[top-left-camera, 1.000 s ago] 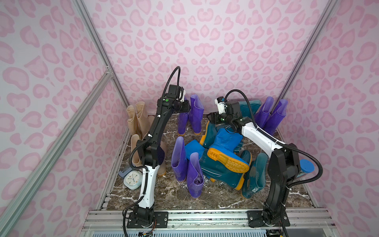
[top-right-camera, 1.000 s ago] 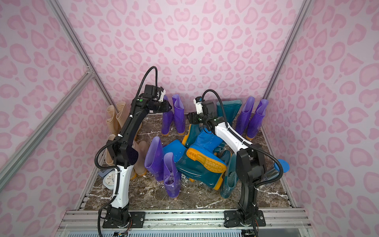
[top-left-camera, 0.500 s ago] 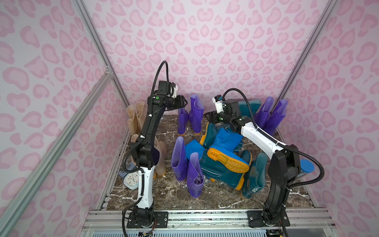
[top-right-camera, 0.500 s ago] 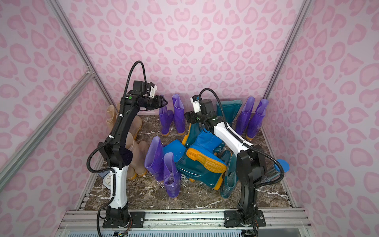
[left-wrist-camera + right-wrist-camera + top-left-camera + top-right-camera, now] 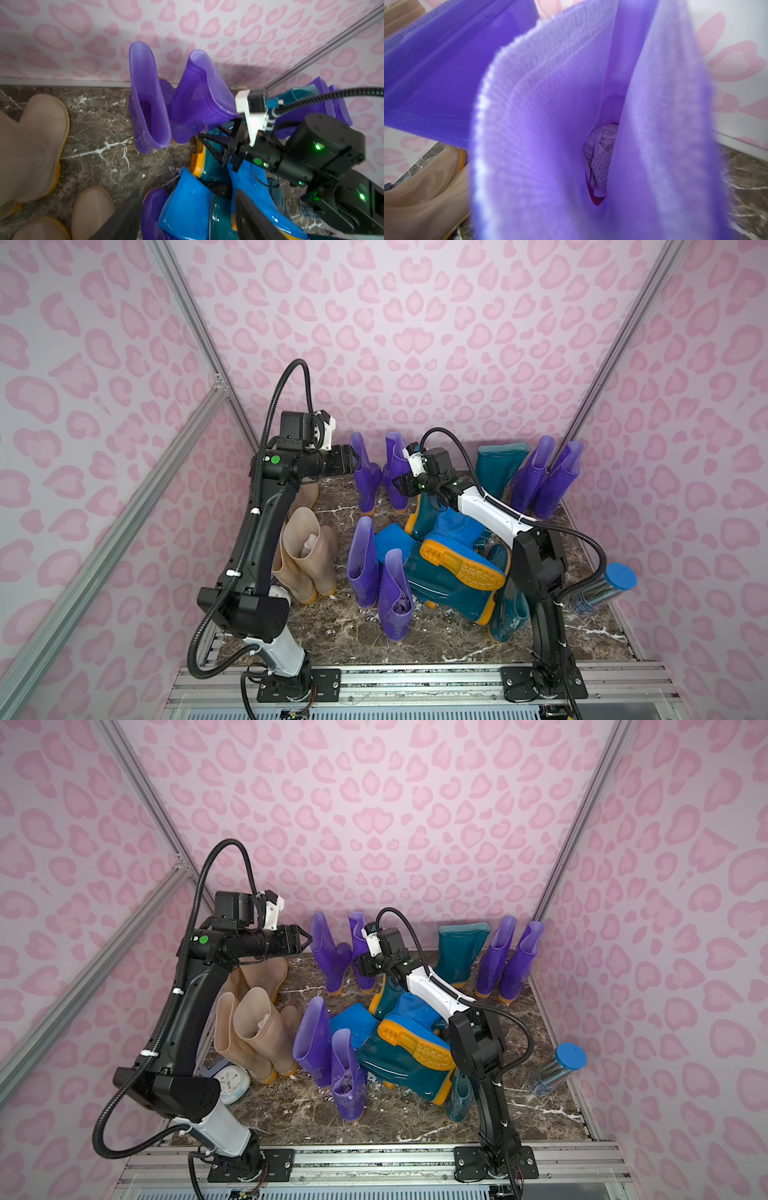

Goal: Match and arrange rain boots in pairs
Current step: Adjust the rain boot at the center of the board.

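Glossy beige boots stand at the worktop's left. The left tool hangs open and empty beside two upright translucent purple boots. The right tool is at one's cuff; I cannot tell whether it grips. Bright blue boots and dark teal boots lie piled at the centre.

No text can be read with certainty. Fine print is seen on the crumpled paper stuffed inside a purple boot, and a label is carried by the blue-capped bottle, but neither can be made out.
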